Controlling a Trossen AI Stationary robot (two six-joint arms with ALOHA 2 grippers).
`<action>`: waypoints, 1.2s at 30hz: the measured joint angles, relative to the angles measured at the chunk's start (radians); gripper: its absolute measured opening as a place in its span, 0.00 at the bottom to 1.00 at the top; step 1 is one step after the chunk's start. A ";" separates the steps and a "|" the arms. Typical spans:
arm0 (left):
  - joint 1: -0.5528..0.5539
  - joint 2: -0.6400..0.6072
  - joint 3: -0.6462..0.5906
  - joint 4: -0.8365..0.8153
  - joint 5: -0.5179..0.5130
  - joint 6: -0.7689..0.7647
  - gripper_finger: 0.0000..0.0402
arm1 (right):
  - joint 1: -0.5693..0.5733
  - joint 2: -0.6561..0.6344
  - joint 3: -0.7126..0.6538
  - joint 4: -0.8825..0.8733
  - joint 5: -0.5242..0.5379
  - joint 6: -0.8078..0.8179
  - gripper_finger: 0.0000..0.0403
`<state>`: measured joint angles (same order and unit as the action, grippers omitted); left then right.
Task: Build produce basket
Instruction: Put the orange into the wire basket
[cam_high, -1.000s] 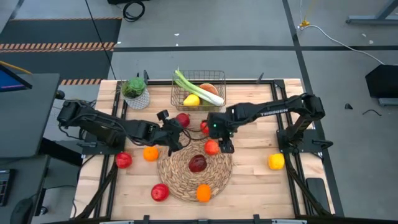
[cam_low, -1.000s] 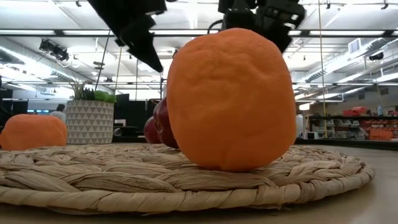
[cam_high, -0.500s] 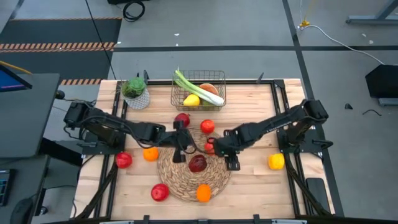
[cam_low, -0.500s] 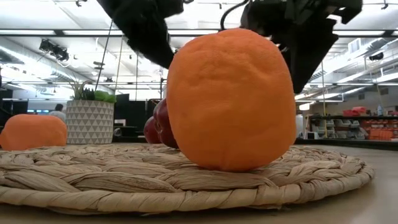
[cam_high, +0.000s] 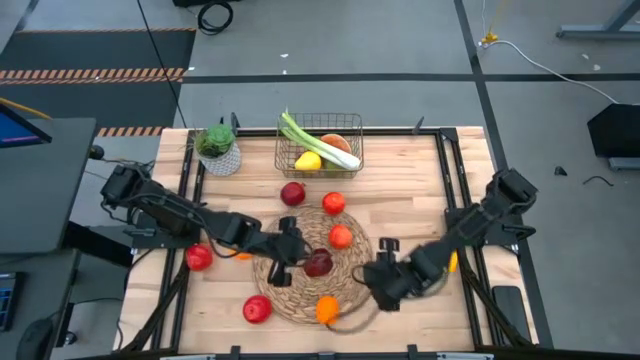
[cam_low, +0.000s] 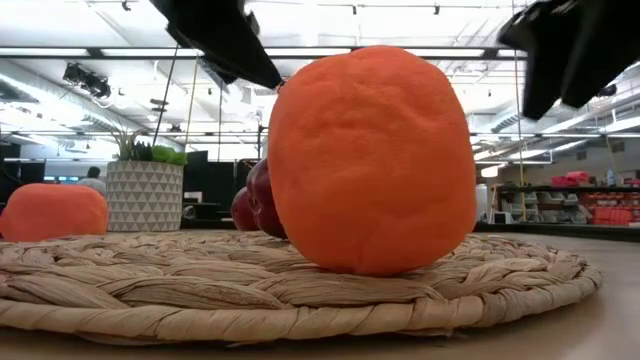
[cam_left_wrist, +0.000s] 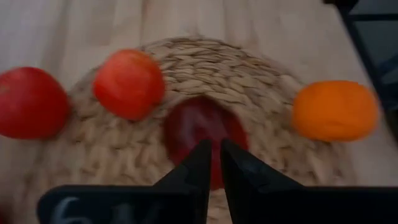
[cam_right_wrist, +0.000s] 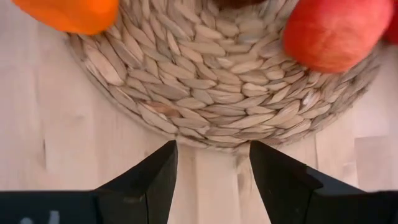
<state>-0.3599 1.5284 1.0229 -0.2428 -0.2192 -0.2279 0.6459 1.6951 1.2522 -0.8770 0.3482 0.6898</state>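
The wooden counter is flat and pale, and a big round mat woven of straw lies on it with smooth round fruit on top. At the back edge stands the basket of thin dark wire, with a long leek and a yellow lemon inside. The left end effector is held well above the mat, clenched on nothing just before a dark red apple, while the right end effector is released with fingers apart, just off the mat's edge near an orange.

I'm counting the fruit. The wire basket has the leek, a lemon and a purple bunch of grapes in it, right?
Not quite. The basket holds the leek and the lemon, but no grapes; the third thing is an orange-coloured piece at the back. The high view shows this.
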 joint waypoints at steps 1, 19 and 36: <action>-0.014 0.000 0.000 0.000 0.000 -0.011 0.11 | 0.030 0.000 0.000 0.000 0.042 0.031 0.52; -0.217 0.037 0.003 0.270 -0.170 -0.237 0.09 | 0.327 0.005 -0.006 0.093 0.310 0.212 0.52; -0.289 0.047 0.001 -0.216 -0.347 -0.777 0.06 | 0.296 0.005 -0.006 0.144 0.290 0.097 0.52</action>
<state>-0.6485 1.5749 1.0241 -0.4584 -0.5657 -1.0051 0.9414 1.7000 1.2465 -0.7326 0.6382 0.7863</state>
